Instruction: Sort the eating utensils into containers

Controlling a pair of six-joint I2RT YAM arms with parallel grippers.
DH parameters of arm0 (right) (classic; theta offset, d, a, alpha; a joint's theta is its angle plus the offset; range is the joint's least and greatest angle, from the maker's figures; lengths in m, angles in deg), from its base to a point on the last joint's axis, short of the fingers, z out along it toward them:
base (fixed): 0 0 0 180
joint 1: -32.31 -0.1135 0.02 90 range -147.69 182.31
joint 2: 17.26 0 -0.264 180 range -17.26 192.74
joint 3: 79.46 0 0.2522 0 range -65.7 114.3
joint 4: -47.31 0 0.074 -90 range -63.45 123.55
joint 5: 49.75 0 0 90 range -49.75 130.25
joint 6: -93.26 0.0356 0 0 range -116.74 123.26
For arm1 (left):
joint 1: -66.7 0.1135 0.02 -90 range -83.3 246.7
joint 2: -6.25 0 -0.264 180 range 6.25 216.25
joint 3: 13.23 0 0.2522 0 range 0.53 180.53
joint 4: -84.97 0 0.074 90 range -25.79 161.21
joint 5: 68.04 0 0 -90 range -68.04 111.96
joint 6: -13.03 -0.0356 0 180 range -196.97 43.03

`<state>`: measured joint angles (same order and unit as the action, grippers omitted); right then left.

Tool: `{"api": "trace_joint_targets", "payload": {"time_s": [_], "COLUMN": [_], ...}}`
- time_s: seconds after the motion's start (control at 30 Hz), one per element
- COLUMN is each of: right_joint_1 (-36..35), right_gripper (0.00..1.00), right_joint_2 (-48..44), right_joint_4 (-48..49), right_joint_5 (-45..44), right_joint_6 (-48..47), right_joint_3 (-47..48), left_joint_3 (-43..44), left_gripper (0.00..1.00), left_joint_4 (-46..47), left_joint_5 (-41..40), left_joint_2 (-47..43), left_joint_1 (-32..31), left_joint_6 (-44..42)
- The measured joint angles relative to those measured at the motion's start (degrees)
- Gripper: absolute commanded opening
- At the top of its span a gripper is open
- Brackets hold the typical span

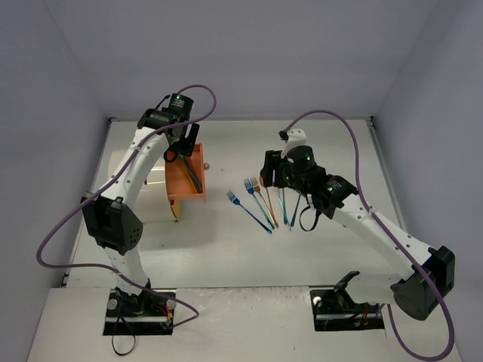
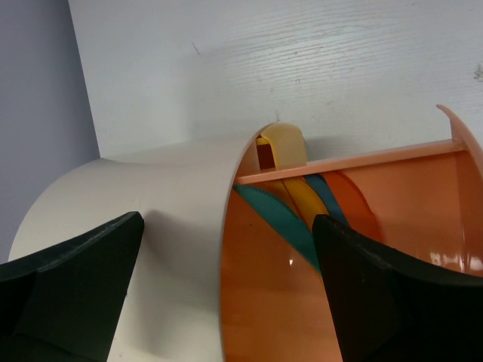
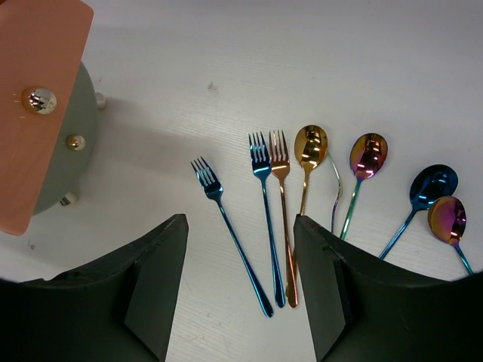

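Blue fork (image 3: 265, 226) and copper fork (image 3: 284, 234): mid-desk (image 1: 226, 256), side by side, handles toward the near edge. Both lie directly beneath the right claw (image 3: 240, 234), jaws apart and empty. Left claw (image 2: 226, 249): jaws apart, straddling the drawer (image 2: 264, 302) rim, farther off.

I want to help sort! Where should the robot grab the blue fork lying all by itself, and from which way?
Probably the middle of its handle, coming straight down from above. The lone blue fork lies flat on the table, and its thin straight handle has bare table on both sides there; the neighbouring forks come close only at its end.
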<state>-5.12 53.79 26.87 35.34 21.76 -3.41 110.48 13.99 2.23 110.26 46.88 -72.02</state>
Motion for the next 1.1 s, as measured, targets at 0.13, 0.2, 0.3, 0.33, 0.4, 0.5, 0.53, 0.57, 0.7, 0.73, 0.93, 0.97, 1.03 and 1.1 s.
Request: {"api": "trace_joint_targets", "payload": {"time_s": [0.13,0.2,0.3,0.33,0.4,0.5,0.53,0.57,0.7,0.73,0.93,0.97,1.03,1.1], "right_joint_1": [0.0,0.0,0.0,0.0,0.0,0.0,0.0,0.0,0.0,0.0,0.0,0.0,0.0,0.0], "right_gripper": [0.56,0.56,0.56,0.56,0.56,0.56,0.56,0.56,0.56,0.56,0.56,0.56,0.56,0.56], "right_joint_2": [0.0,0.0,0.0,0.0,0.0,0.0,0.0,0.0,0.0,0.0,0.0,0.0,0.0,0.0], "right_joint_4": [0.0,0.0,0.0,0.0,0.0,0.0,0.0,0.0,0.0,0.0,0.0,0.0,0.0,0.0], "right_joint_5": [0.0,0.0,0.0,0.0,0.0,0.0,0.0,0.1,0.3,0.3,0.4,0.4,0.4,0.4], "right_joint_6": [0.1,0.1,0.2,0.1,0.2,0.2,0.2,0.2,0.2,0.2,0.1,0.1,0.1,0.1], "right_joint_3": [0.0,0.0,0.0,0.0,0.0,0.0,0.0,0.0,0.0,0.0,0.0,0.0,0.0,0.0], "left_joint_3": [-0.1,-0.1,-0.1,-0.1,-0.4,-1.2,-1.3,-1.4,-1.6,-1.7,-2.0,-2.0,-2.2,-2.4], "left_gripper": [0.93,0.93,0.93,0.93,0.93,0.93,0.93,0.93,0.93,0.93,0.93,0.93,0.93,0.93], "left_joint_4": [-0.5,-0.7,-1.0,-1.0,-0.9,-0.4,-0.4,-0.3,0.0,0.1,0.5,0.5,0.6,0.9], "left_joint_5": [0.1,0.4,0.9,1.2,1.5,1.7,1.7,1.7,1.4,1.4,0.6,0.6,0.3,-0.2], "left_joint_2": [-0.8,-1.1,-1.4,-1.4,-1.6,-2.2,-2.3,-2.4,-2.4,-2.4,-2.4,-2.4,-2.4,-2.4], "left_joint_1": [0.0,0.0,0.0,0.0,0.0,0.0,0.0,0.0,0.0,0.0,-0.1,-0.1,-0.1,-0.1], "left_joint_6": [0.2,0.2,0.2,0.1,0.0,-0.1,-0.1,-0.1,-0.2,-0.2,-0.1,0.0,0.0,0.1]}}
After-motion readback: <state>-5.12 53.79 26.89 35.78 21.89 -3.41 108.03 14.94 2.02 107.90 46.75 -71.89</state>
